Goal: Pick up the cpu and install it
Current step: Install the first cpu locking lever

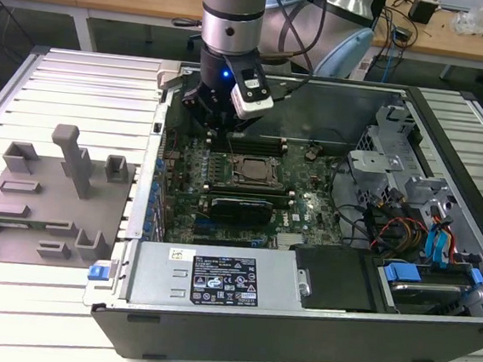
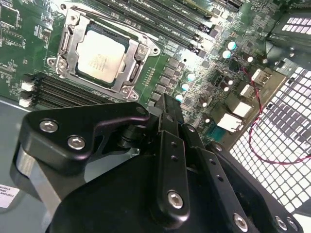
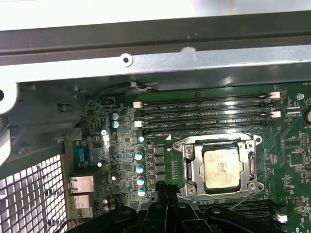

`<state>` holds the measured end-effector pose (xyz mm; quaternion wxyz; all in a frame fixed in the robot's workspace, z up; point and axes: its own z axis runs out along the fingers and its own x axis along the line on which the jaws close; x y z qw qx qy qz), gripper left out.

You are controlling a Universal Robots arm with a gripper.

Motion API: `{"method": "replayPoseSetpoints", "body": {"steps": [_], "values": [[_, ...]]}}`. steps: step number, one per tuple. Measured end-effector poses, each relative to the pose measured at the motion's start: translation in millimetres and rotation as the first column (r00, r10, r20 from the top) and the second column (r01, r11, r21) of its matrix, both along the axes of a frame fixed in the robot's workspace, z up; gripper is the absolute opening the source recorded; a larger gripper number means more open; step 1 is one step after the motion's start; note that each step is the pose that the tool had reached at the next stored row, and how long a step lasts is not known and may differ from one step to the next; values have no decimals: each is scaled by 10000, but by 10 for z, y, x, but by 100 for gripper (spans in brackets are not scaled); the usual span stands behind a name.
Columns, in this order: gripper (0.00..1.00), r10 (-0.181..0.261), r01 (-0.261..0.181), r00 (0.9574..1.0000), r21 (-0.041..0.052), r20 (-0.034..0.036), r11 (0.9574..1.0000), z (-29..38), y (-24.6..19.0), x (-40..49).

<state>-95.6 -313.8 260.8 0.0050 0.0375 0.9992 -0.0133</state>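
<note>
The cpu (image 2: 99,56) (image 3: 221,167), a small square chip with a pale silvery top, lies inside the metal-framed socket (image 2: 137,58) (image 3: 193,170) on the green motherboard (image 1: 308,196); the frame is closed around it. My gripper (image 1: 220,132) (image 2: 167,102) (image 3: 163,191) hangs over the board just left of the socket, a short way off the chip. Its black fingers stand together with nothing between them. In the exterior view the socket (image 1: 251,170) sits just to the right of the gripper.
The open computer case (image 1: 271,152) walls in the board. A long black card (image 1: 237,208) lies in front of the socket, memory slots (image 3: 204,114) behind it. The power supply (image 1: 215,277) and a drive cage (image 1: 396,179) stand nearby. A grey tray (image 1: 42,205) sits at the exterior view's left.
</note>
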Motion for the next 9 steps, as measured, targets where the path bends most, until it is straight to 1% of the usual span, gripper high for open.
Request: {"method": "replayPoseSetpoints", "body": {"steps": [7, 8, 9], "values": [[11, -4, 4, 10000, 1, 1, 10000, -1, 0, -7], [11, -1, 1, 10000, 13, 2, 10000, 0, -1, -19], [11, -2, 2, 10000, 73, 7, 10000, -1, 0, -33]]}}
